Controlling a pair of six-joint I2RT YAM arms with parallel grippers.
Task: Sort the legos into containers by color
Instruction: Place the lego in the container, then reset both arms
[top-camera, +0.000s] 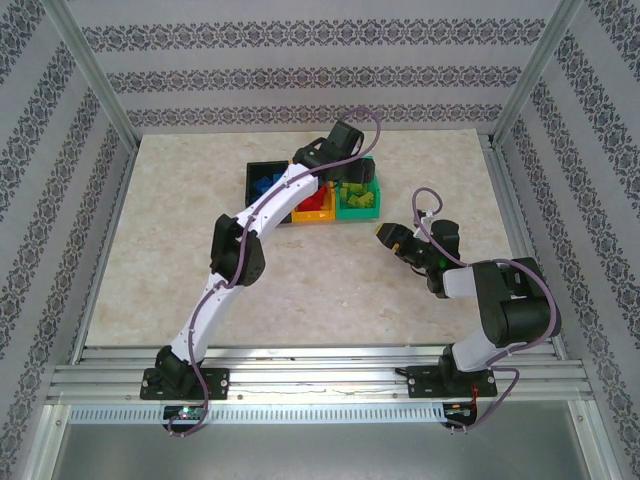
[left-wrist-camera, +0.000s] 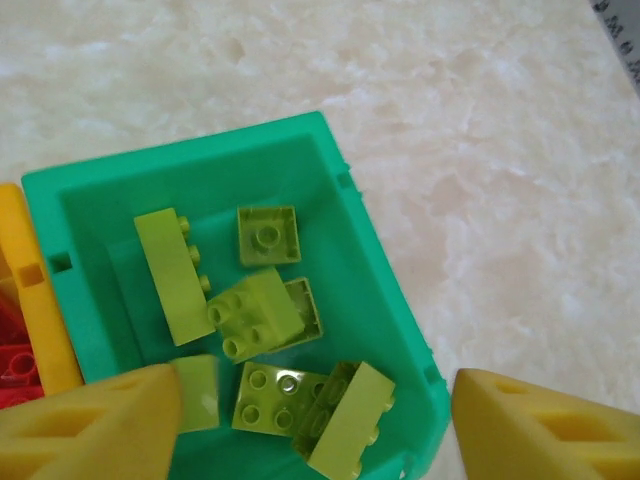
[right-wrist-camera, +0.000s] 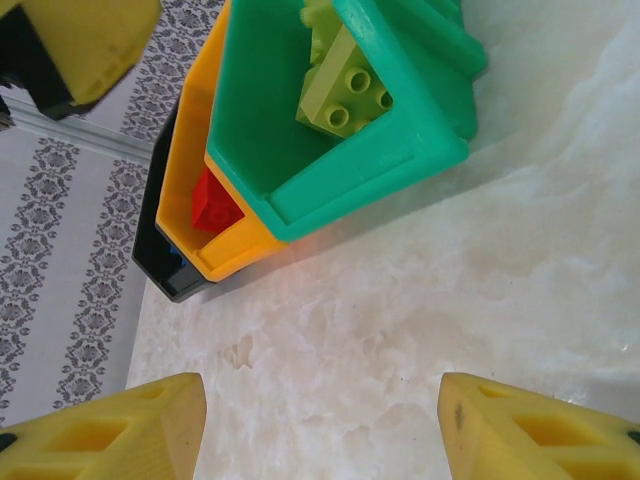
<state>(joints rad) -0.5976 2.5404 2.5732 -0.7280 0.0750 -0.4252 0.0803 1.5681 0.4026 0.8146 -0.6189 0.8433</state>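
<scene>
Lime legos (left-wrist-camera: 255, 318) lay in green bin (left-wrist-camera: 200, 160), frame centre; red lego (right-wrist-camera: 212, 205) in orange-yellow bin (right-wrist-camera: 195, 120), lower left. Left gripper (left-wrist-camera: 315, 395) stood spread, empty, at lower edge; right gripper (right-wrist-camera: 320, 395) spread, empty, over table (right-wrist-camera: 400, 300).

My table (top-camera: 180, 230) is pale and marbled, evenly lit. Walls (top-camera: 300, 60) papered with dark floral bands close it in from nine o'clock through twelve to three. Aluminium posts (top-camera: 100, 80) rise at eleven and one.
</scene>
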